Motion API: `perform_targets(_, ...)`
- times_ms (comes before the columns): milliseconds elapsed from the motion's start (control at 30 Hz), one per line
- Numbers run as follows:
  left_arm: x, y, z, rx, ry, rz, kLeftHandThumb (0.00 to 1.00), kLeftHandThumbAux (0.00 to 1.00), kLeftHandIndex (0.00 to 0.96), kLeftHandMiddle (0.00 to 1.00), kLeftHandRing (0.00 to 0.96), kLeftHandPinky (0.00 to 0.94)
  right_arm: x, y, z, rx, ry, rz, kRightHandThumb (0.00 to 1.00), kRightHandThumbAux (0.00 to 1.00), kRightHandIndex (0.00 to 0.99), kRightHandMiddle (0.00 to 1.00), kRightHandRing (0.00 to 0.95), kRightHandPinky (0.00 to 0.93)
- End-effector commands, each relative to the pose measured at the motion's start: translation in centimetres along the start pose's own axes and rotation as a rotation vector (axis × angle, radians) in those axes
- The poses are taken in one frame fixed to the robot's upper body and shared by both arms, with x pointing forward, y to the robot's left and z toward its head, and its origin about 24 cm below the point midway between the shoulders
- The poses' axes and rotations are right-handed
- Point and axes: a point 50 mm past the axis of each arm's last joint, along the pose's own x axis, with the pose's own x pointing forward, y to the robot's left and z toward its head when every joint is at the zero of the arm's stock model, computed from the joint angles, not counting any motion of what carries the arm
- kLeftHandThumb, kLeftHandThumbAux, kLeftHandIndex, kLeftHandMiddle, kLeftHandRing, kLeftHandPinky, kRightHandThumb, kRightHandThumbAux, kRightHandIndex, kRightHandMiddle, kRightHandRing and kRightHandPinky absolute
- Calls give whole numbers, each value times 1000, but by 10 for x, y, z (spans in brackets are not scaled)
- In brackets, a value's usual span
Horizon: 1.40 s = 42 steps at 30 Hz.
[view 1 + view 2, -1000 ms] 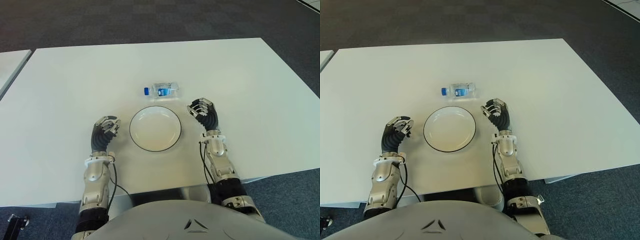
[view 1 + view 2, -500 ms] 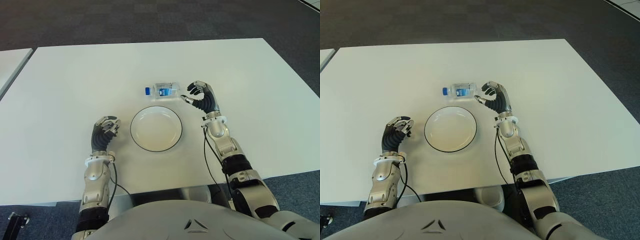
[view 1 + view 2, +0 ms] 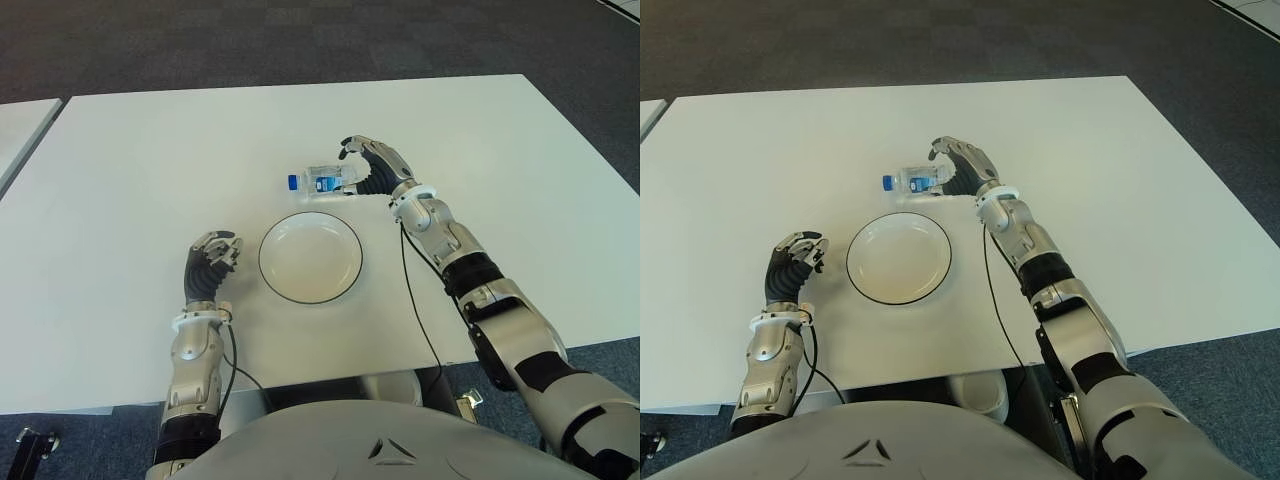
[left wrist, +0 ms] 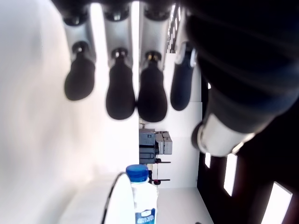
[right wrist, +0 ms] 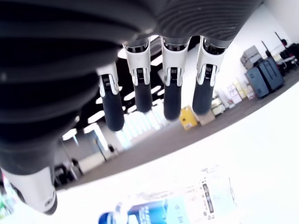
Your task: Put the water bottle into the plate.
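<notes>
Now, in the left eye view, the right hand (image 3: 368, 166) has reached further forward and left than half a second ago. It arches over the right end of the water bottle (image 3: 322, 180), fingers spread and not yet clamped. The bottle lies on its side on the white table (image 3: 150, 160), just beyond the empty plate (image 3: 311, 257). The left hand (image 3: 208, 264) sits unmoved left of the plate, fingers curled and holding nothing.

In the left wrist view, curled fingertips (image 4: 120, 94) hang above the table, with the bottle far off.

In the right wrist view, four open fingers (image 5: 172, 95) hover above the bottle (image 5: 180, 207), apart from it.
</notes>
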Motion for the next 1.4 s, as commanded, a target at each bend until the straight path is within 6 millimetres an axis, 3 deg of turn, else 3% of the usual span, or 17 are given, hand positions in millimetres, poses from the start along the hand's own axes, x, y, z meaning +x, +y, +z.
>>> perform_targets(33,-3,0,-3,-2,11,-13,701,722,433,727,715,719,14,10,1,-158,29,103,515,606,67,30,26,21)
perform_targets(300,-5,1,-4,-1,9,-16,702,721,433,733,722,725,28,16,6,-293,47,190,598,466,4,1,1,0)
perform_targets(700,-8,5,-5,16,5,-3,700,722,432,737,725,731,31,27,8,-428,64,297,629,362,0,0,0,0)
perform_targets(1400,-11,10,-6,10,5,31,702,722,433,728,716,718,20,56,6,-597,108,463,645,356,0,0,0,0)
